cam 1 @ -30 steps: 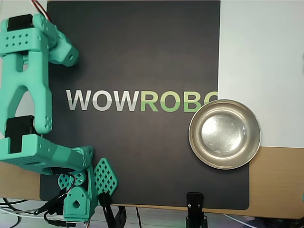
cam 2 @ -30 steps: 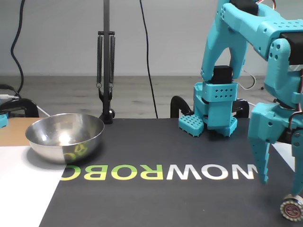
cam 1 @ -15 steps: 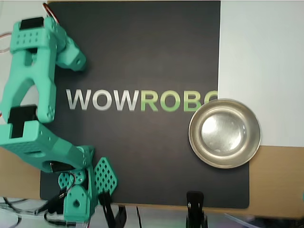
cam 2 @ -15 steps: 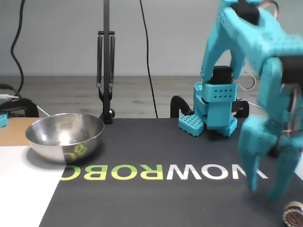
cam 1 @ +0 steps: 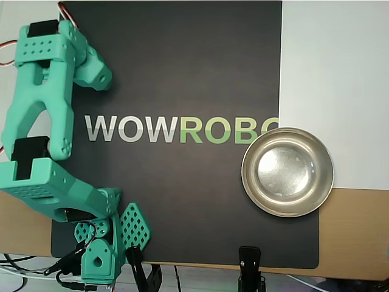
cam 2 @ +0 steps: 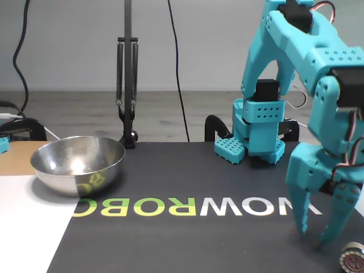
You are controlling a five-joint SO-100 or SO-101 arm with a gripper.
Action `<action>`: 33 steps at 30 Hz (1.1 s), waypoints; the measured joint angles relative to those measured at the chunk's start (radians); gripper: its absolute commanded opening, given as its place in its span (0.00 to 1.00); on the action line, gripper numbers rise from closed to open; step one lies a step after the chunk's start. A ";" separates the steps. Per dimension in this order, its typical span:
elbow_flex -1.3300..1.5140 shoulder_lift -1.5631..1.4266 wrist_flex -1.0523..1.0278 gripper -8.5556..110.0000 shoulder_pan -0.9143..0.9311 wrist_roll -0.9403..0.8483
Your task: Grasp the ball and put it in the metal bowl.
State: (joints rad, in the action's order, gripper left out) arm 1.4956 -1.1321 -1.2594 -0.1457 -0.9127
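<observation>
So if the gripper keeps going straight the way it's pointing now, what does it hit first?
Most likely the black mat. In the fixed view the gripper points down with its tips just above it and nothing visible between them. No ball shows in either view.

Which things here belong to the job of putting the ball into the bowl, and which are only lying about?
For the job:
- metal bowl, empty
- gripper, open, over the mat
- the ball shows in neither view

Lying about:
- black mat
- white sheet
- black stand
- small round thing at the lower right edge of the fixed view
</observation>
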 measured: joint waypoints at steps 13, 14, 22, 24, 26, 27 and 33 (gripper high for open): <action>0.000 -0.141 -0.049 0.34 -0.005 0.000; 0.000 -0.144 -0.049 0.34 -0.005 0.000; -0.044 -0.150 -0.055 0.46 -0.005 0.038; -0.071 -0.150 -0.074 0.52 -0.005 0.038; -0.095 -0.150 -0.101 0.53 -0.005 0.037; -0.104 -0.150 -0.101 0.54 -0.005 0.037; -0.118 -0.150 -0.109 0.53 -0.005 0.040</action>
State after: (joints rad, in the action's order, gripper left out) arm 1.3775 -1.2824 -1.3683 -0.1503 -0.8728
